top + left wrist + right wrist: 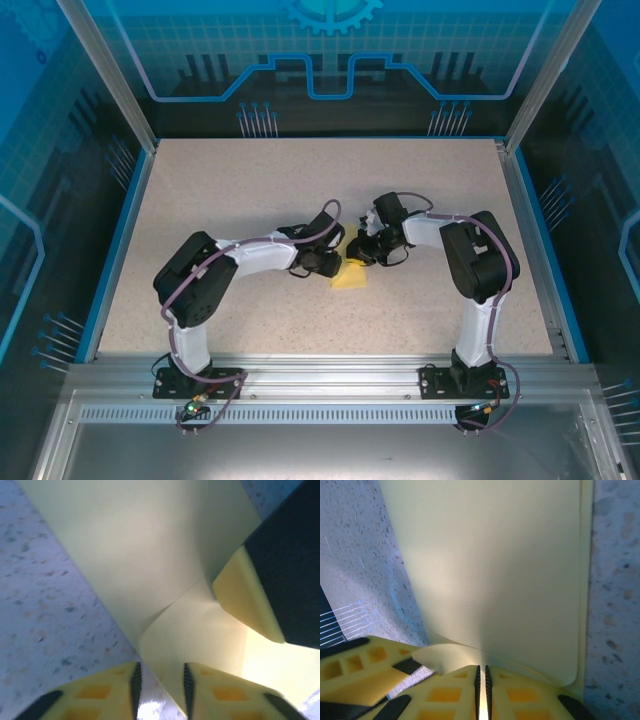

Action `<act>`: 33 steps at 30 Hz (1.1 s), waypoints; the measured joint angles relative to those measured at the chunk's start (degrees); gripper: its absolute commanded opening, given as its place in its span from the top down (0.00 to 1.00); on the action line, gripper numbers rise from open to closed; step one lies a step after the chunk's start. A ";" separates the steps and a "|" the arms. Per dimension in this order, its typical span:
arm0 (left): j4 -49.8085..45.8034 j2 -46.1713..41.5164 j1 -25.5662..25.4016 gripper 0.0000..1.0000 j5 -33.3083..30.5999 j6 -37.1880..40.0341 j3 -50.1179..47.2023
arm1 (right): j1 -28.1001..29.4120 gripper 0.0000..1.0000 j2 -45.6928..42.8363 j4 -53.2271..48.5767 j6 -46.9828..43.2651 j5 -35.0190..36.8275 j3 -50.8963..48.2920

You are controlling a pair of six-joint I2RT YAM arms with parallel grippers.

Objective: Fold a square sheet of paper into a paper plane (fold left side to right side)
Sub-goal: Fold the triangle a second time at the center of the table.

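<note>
A thin, bright-yellow folded sheet of paper (352,278) lies near the middle of the beige speckled surface (250,200), slightly toward the near edge, between the two black-and-white arms that bend inward and meet over it. From above a piece of the sheet shows, sticking out toward the near side from under the two wrists, and more of it shows between the two grippers and toward the far side. The left gripper (332,264) comes in from the left side of the sheet and the right gripper (358,255) from its far right, the two heads close together. In the left wrist view the left gripper (160,680) has its yellow fingers (105,692) standing apart with a clear gap between the ribbed black pads; a folded corner of the sheet of paper (150,545) runs down into that gap along the right-hand pad, with bare surface showing beside it, so this gripper is partly open and not clamped. In that same view a yellow and black finger (245,600) of the right gripper sits on the paper at the upper right, where a crease ends. In the right wrist view the right gripper (481,680) has its fingers drawn nearly together, only a thin bright slit left, and the near edge of the sheet of paper (495,570) runs into that slit, so it is pinching the paper. The sheet spreads flat away from it, a second layer showing along the right edge, and a left gripper finger (365,667) lies at the lower left, touching a lifted corner.
</note>
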 measured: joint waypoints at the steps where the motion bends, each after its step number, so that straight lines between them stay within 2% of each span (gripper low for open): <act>1: -0.55 -1.49 0.00 0.57 0.02 0.09 -0.04 | 0.00 0.85 0.00 0.00 -0.02 0.00 0.00; 5: -0.37 -8.81 0.04 0.53 1.62 -0.02 -1.53 | 0.00 0.85 0.00 0.00 -0.02 -0.02 0.00; 8: 1.53 -12.74 0.04 0.53 6.21 -0.44 -3.61 | 0.00 0.86 0.00 0.00 -0.04 0.00 0.00; 13: 6.56 -11.32 0.04 0.53 15.69 -2.19 -6.36 | 0.00 0.85 0.00 -0.02 -0.26 -0.02 0.00; 17: 8.81 -7.30 0.04 0.54 19.91 -3.43 -6.51 | 0.00 0.85 0.00 -0.02 -0.42 -0.02 0.00; 25: 10.01 -2.05 0.04 0.54 22.25 -3.87 -6.49 | 0.00 0.85 0.00 -0.04 -0.46 -0.02 0.00; 33: 9.94 -1.42 0.04 0.55 22.12 -3.87 -6.51 | 0.00 0.85 0.02 -0.17 -0.90 -0.02 0.00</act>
